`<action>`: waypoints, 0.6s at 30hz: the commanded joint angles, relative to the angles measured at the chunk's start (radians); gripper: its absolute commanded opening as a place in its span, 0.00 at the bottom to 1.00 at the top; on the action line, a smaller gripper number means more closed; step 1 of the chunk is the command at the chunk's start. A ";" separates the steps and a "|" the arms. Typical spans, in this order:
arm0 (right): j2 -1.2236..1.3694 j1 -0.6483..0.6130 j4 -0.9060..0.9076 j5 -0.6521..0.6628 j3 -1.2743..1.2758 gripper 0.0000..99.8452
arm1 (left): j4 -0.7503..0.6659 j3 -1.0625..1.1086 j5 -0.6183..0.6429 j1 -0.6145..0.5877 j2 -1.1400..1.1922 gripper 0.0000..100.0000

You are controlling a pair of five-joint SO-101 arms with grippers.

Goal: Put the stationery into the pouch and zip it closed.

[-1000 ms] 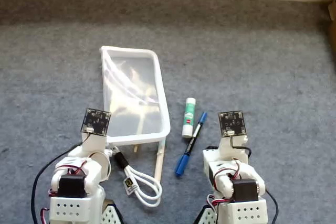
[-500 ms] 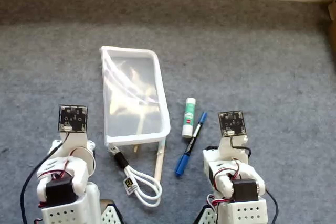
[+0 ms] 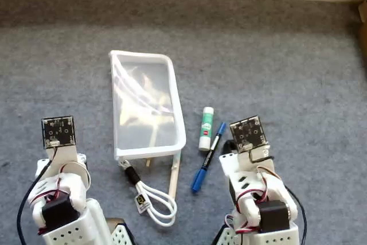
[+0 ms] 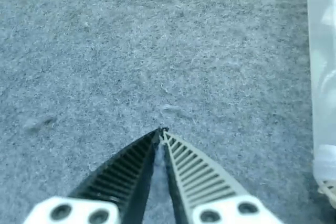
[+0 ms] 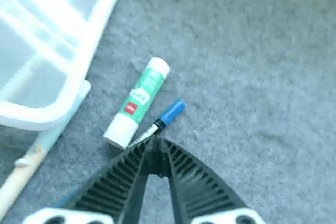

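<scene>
A clear pouch with a white rim (image 3: 146, 107) lies flat on the grey carpet. To its right lie a green-and-white glue stick (image 3: 206, 128) and a blue pen (image 3: 209, 156). A wooden stick (image 3: 174, 174) and a white cable (image 3: 150, 196) lie just below the pouch's near edge. My left gripper (image 4: 159, 132) is shut over bare carpet, left of the pouch edge (image 4: 321, 66). My right gripper (image 5: 155, 142) is shut, its tips just above the pen (image 5: 167, 115), with the glue stick (image 5: 138, 102) and the pouch corner (image 5: 58, 51) beyond.
The left arm (image 3: 57, 170) stands at the near left and the right arm (image 3: 252, 170) at the near right. Open grey carpet (image 3: 275, 61) spreads beyond and to both sides of the pouch. A pale wall base runs along the far edge.
The left arm has swung left, away from the pouch's near corner, over bare carpet. The right arm has turned slightly left toward the pen. The objects have stayed put.
</scene>
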 commanded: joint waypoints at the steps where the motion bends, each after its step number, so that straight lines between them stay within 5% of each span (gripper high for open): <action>1: 0.030 -0.119 -0.024 0.015 -0.145 0.02 | -0.025 -0.050 -0.011 -0.013 -0.012 0.01; 18: 0.723 -0.578 -0.031 -0.157 -0.545 0.06 | -0.060 -0.045 -0.012 -0.111 -0.012 0.01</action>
